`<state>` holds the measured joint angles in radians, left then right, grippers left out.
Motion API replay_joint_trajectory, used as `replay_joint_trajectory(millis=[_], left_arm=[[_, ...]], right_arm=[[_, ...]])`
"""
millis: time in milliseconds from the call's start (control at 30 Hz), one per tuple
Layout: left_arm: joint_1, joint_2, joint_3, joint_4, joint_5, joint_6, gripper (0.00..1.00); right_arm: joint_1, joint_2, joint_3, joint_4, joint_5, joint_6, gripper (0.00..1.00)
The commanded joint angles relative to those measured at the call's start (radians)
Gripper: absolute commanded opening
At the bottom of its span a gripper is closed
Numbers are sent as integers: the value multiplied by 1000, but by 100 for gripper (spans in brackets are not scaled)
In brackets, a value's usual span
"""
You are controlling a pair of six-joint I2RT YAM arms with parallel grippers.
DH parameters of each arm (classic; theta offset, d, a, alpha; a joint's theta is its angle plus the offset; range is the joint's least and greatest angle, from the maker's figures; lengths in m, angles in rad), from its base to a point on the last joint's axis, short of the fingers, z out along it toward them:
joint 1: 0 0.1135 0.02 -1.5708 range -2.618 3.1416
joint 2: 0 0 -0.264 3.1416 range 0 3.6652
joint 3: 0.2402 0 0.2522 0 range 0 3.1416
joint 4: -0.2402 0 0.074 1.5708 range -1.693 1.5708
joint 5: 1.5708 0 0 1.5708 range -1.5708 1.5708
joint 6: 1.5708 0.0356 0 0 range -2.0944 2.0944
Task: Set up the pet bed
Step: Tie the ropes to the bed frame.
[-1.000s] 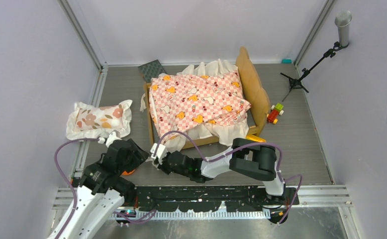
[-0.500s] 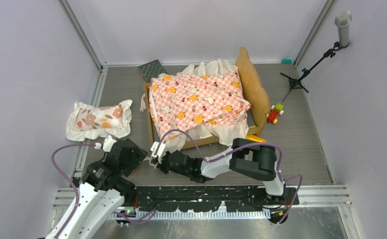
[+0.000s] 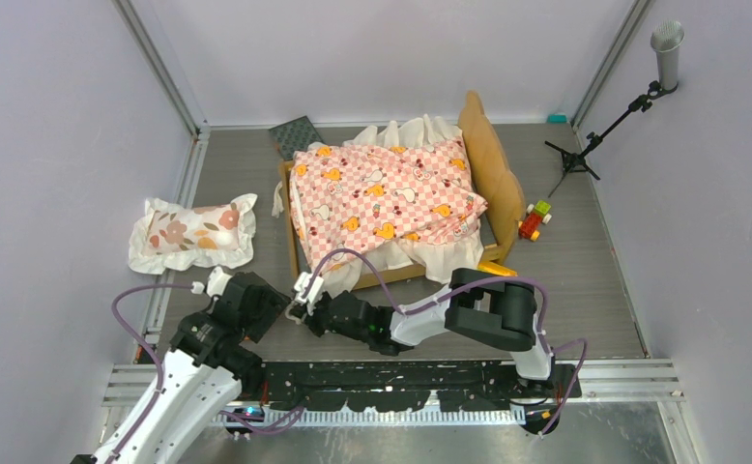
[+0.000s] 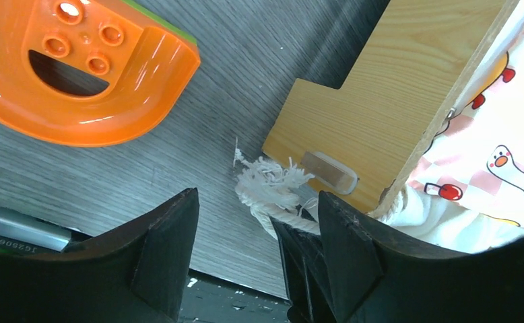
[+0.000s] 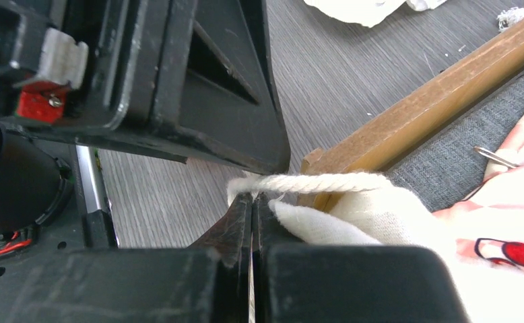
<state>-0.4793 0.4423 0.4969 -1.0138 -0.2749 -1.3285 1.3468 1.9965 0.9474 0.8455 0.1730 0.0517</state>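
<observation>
Right gripper (image 5: 252, 202) pinched shut on the white cord (image 5: 313, 182) of the checkered sheet (image 3: 382, 193) at the near left corner of the pet bed (image 3: 493, 164), middle of the table (image 3: 594, 290), left gripper (image 4: 256, 198) spread apart just beside, empty.

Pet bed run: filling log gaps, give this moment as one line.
right gripper: shut on white cord | left gripper: open beside cord | pet bed: sheet on | pillow: off bed
</observation>
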Motion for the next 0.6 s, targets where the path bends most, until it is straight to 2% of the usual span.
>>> replay_joint_trajectory(millis=[0, 133, 267, 400, 567], left_arm=[[1, 16, -10, 71, -6, -18, 66], [1, 27, -12, 89, -9, -16, 63], [1, 29, -15, 102, -5, -8, 55], [1, 30, -19, 110, -10, 0, 52], [1, 39, -27, 119, -8, 9, 53]], right_arm=[[0, -2, -8, 86, 6, 17, 1], [-2, -7, -15, 86, 10, 20, 1], [-5, -15, -25, 90, -1, 15, 1], [-6, -20, -34, 102, -7, 10, 1], [-8, -29, -46, 117, -17, 5, 1]])
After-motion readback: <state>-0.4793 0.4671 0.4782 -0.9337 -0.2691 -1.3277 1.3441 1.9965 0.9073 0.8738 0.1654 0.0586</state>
